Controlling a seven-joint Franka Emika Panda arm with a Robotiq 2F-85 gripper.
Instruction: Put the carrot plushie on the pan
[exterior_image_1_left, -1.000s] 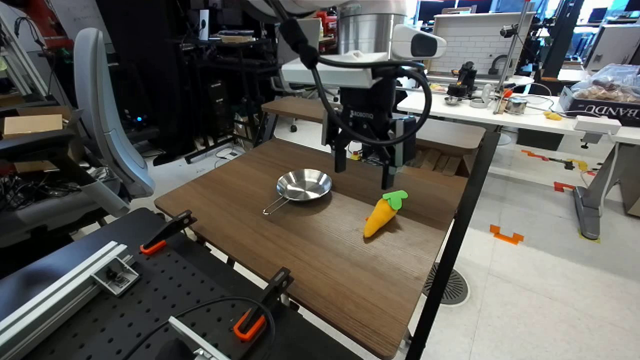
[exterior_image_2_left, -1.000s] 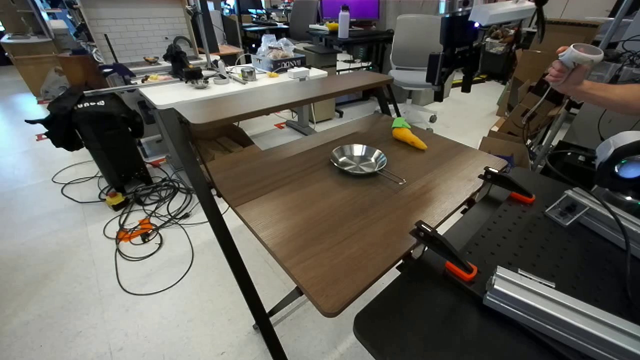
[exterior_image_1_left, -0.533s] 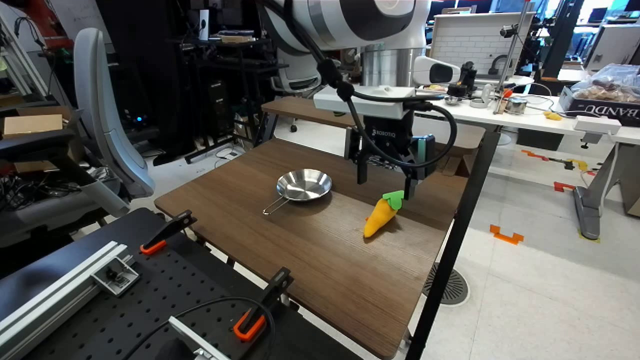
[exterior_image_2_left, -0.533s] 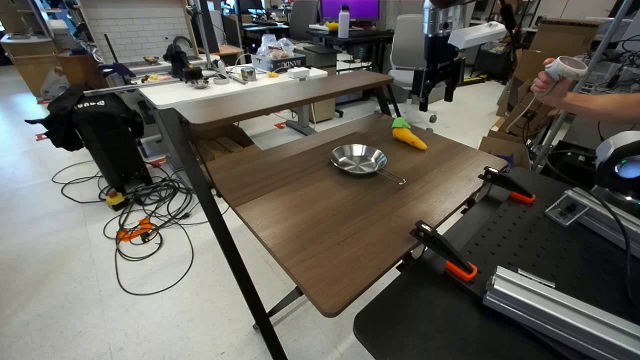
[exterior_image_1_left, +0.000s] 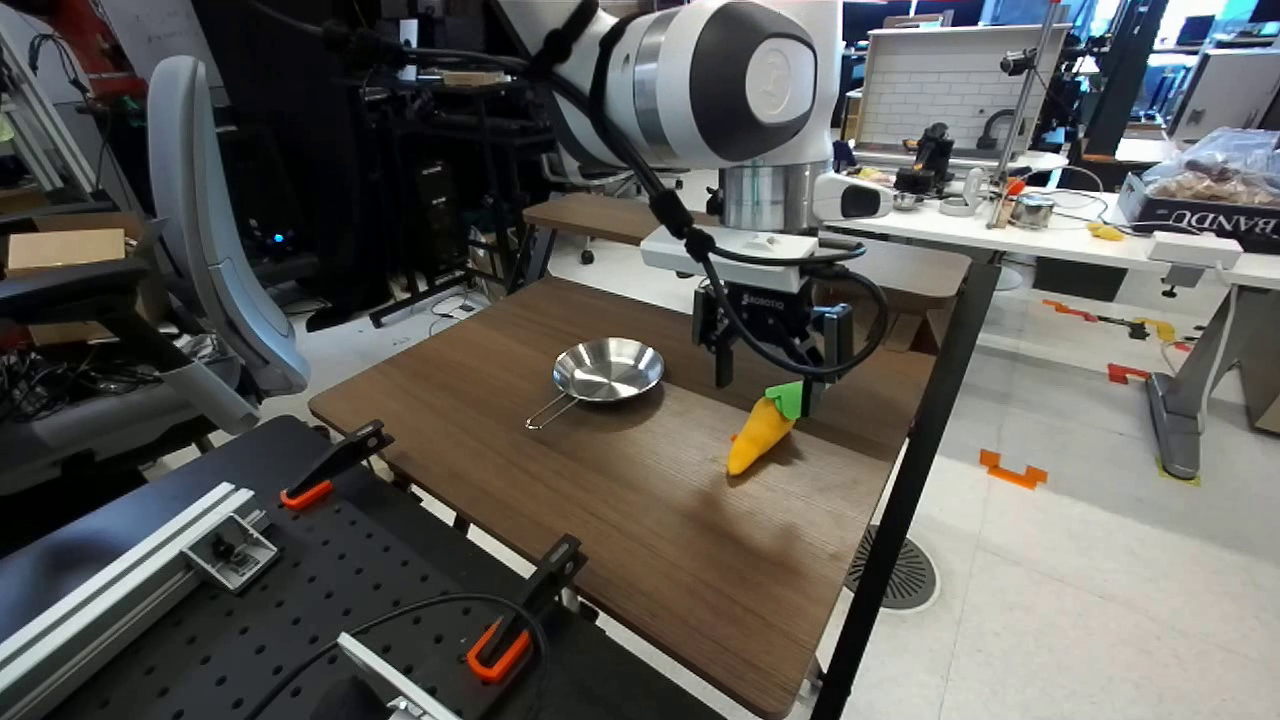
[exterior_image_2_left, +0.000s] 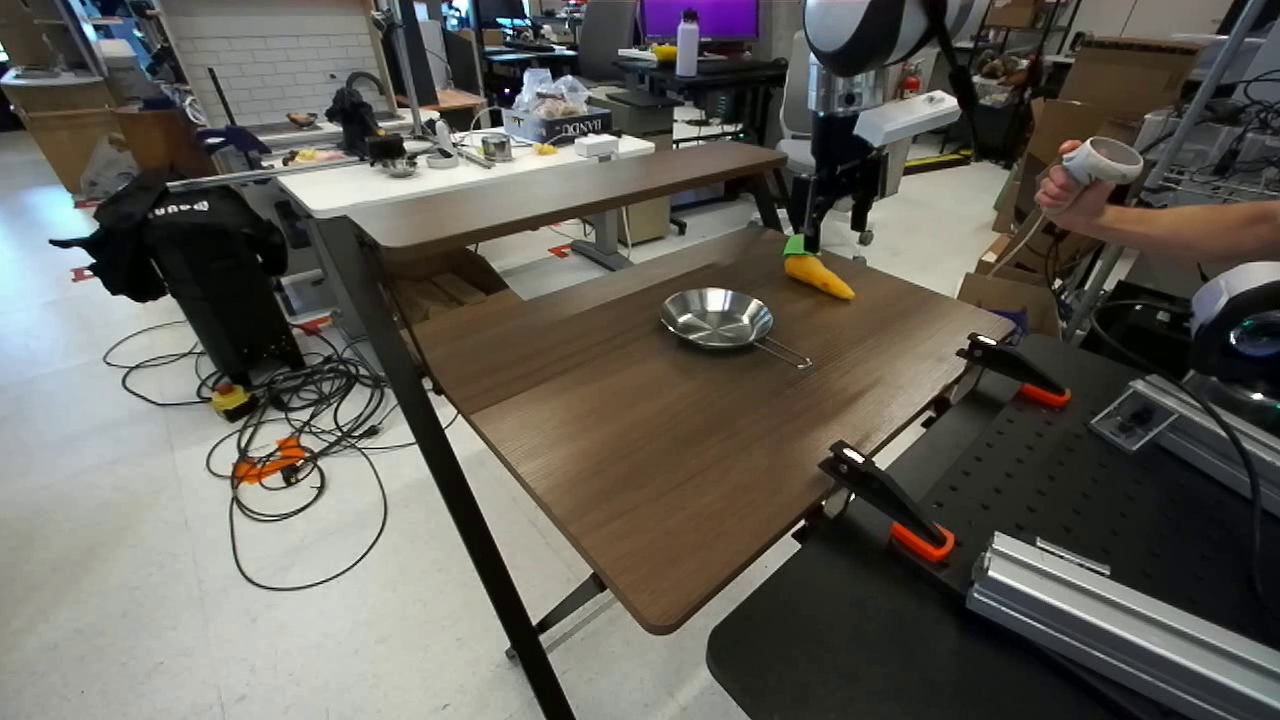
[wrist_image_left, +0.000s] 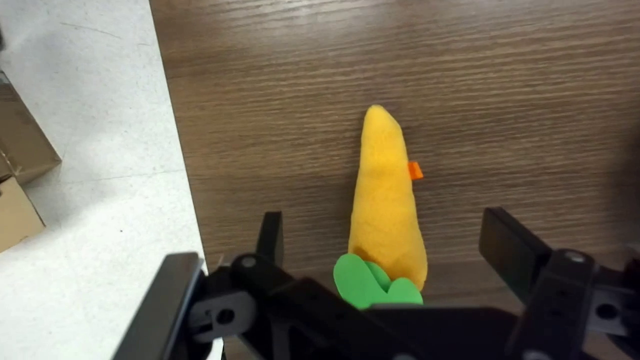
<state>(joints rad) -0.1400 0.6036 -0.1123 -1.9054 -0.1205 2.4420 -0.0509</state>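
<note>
Gripper (wrist_image_left: 382, 232) hangs near the carrot toy (wrist_image_left: 385, 200) w/ fingers spread wide, holding nothing, prob. so they'll fit either side of its body. The carrot toy lies on the table (exterior_image_1_left: 640, 510), apart from the pan (exterior_image_1_left: 608, 368).

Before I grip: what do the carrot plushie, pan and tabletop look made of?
Carrot plushie: likely soft fabric, matte; no highlights show. Green leaves: perhaps felt, thin and flat. Pan: shiny metal, possibly steel, given bright reflections. Tabletop: wood or laminate, satin; brown grain, faint sheen.
</note>
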